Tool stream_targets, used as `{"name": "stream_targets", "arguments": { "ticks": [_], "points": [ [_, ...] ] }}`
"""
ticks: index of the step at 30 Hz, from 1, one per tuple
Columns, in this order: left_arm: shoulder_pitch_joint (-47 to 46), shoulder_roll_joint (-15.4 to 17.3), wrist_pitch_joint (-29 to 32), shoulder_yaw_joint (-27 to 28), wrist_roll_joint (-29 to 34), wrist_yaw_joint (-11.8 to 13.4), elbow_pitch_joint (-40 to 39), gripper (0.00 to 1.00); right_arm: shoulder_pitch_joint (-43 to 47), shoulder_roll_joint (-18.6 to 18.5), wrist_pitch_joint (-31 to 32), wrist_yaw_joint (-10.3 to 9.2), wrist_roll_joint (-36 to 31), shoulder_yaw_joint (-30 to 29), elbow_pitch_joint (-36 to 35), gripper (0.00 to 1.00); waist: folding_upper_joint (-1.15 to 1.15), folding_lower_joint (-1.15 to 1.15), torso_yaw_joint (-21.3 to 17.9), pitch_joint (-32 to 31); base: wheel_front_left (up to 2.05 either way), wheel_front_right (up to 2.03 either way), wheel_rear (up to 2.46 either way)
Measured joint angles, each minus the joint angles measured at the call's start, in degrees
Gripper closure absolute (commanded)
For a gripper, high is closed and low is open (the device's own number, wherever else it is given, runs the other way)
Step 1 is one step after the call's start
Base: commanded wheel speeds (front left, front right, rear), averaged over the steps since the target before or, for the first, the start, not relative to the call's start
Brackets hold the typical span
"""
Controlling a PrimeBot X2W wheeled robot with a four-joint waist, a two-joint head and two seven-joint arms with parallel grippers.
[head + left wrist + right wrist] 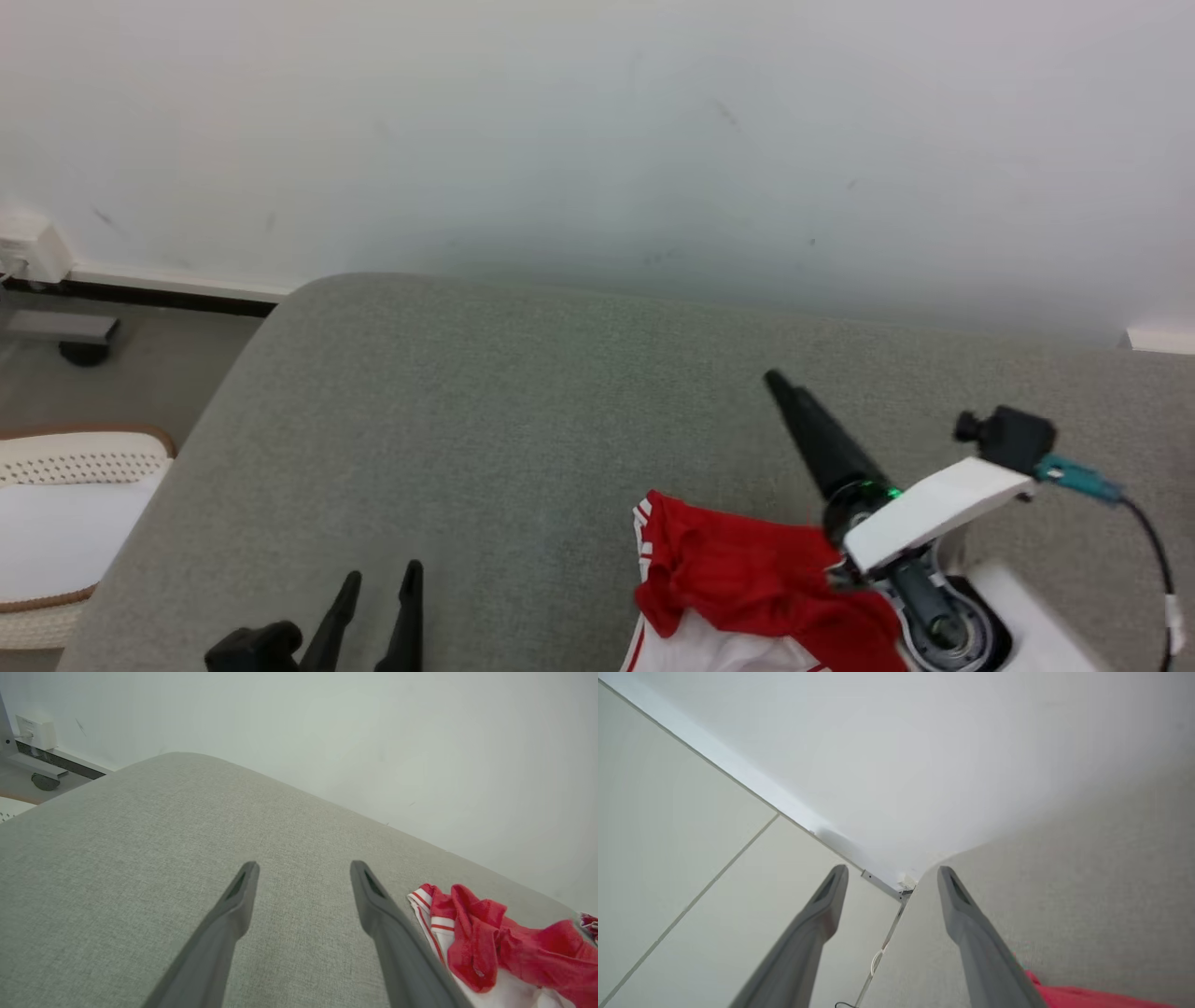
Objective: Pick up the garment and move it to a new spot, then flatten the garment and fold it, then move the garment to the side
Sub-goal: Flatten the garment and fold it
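The garment (747, 579) is a crumpled red and white piece lying on the grey cushioned surface (485, 420) near its front edge, right of centre. My right gripper (892, 870) hovers well above and behind the garment, open, with nothing between its fingers; one dark finger (812, 429) points up and left in the head view. A red strip of the garment (1069, 995) lies below the right finger in the right wrist view. My left gripper (378, 583) is open at the lower left over bare surface. Beside its right finger in the left wrist view lies the garment (490, 942).
A pale wall (597, 140) rises right behind the surface. Left of the surface is floor with a white perforated seat or basket (65, 504) and a small stand foot (84, 341). The surface runs on out of view at the right.
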Motion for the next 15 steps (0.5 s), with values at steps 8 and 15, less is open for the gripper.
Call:
{"name": "stream_targets", "arguments": {
  "ticks": [8,15],
  "points": [
    [0.3,-0.9,-0.1,2.8,2.0,0.7,-4.8,0.00,1.4,-12.9,-7.2,0.00,-11.3,-9.0,-7.2,0.00,0.00,0.00,-3.1,-0.4,0.00,0.00,0.00],
    [1.2,-2.8,-0.1,4.7,5.7,0.4,-8.5,0.00,6.7,-16.7,-9.1,0.00,-24.7,-14.9,-1.2,0.00,0.00,0.00,-5.5,-0.2,0.00,0.00,0.00]
  ]
}}
